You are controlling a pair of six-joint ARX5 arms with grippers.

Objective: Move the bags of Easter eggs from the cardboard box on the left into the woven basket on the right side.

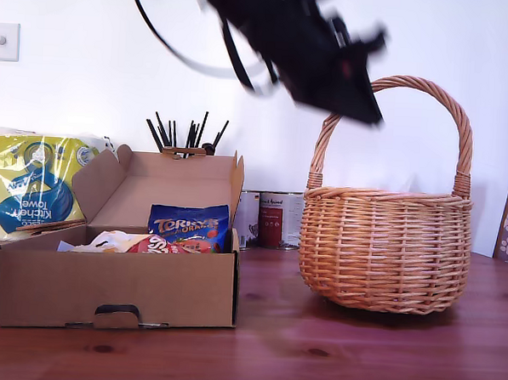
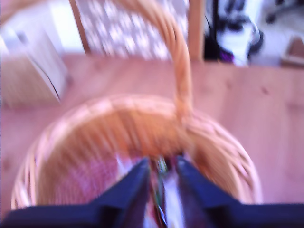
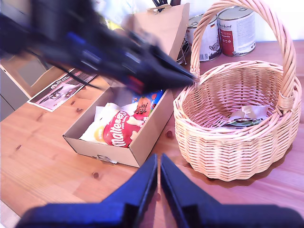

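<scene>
**First gripper over the basket, bags waiting in the box**

My second gripper [image 3: 159, 183] hangs back, clenched and empty, for an overview. The remaining bags [image 1: 162, 236] lie in the cardboard box [image 1: 112, 289]. My first gripper [image 2: 164, 183] pinches something thin above the woven basket [image 1: 385, 248], ready to drop.

my first gripper [image 2: 161, 178]: dark fingers close together, a narrow gap between them with something thin and colourful showing in it; whether it is gripped cannot be told. motion-blurred in all views. in the exterior view it hangs high, right of centre [image 1: 361, 98], tilted downward toward that view's right, black cable looping behind.

my second gripper [image 3: 159, 178]: dark blue fingers, tips nearly touching, nothing between them. held high, angled down. not identifiable in the exterior view.
</scene>
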